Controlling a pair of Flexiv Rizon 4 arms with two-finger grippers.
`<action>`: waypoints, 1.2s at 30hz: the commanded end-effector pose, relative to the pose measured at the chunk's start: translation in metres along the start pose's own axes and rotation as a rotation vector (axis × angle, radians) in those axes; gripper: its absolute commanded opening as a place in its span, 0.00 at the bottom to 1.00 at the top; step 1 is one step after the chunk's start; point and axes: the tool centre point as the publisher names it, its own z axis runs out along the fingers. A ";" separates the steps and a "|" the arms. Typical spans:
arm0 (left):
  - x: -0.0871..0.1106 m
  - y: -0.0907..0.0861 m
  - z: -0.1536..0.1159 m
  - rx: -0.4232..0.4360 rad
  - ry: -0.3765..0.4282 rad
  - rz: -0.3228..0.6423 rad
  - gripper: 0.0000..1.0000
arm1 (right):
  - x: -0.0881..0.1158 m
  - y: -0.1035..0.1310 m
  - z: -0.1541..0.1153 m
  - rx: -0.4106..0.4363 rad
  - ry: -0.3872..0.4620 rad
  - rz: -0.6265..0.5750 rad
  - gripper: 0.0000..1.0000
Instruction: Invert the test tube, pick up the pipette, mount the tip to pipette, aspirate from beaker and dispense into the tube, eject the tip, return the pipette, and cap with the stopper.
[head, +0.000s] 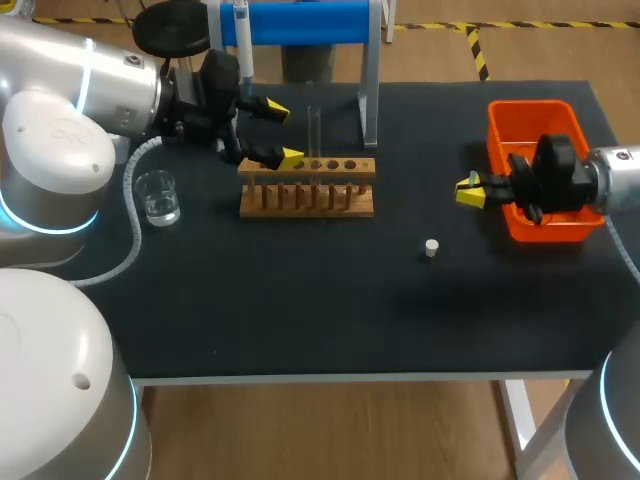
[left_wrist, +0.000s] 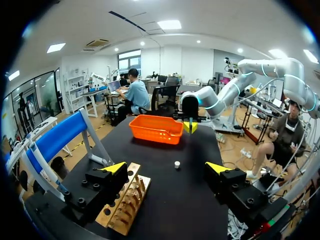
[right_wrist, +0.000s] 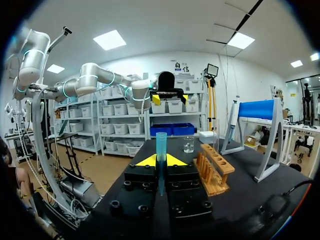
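Note:
A clear test tube stands upright in the wooden rack. My left gripper is open over the rack's left half, and in its own view the fingers spread wide with the rack under one of them. The pipette hangs on the blue stand. A glass beaker sits at the left. The small white stopper lies on the mat. My right gripper is beside the orange bin, shut on a blue pipette tip held upright.
The orange bin sits at the table's right side, close behind my right gripper. The blue stand's grey legs rise behind the rack. The beaker and rack show ahead of my right gripper.

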 end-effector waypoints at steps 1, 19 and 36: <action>-0.001 -0.001 0.000 -0.004 0.003 -0.001 1.00 | 0.001 0.001 -0.001 0.002 -0.001 0.000 0.00; -0.004 0.000 -0.002 -0.005 -0.001 0.000 1.00 | 0.001 0.001 -0.001 0.002 -0.001 0.000 0.00; -0.059 0.021 -0.026 -0.007 -0.205 -0.066 1.00 | 0.001 0.001 -0.001 0.002 -0.001 0.000 0.00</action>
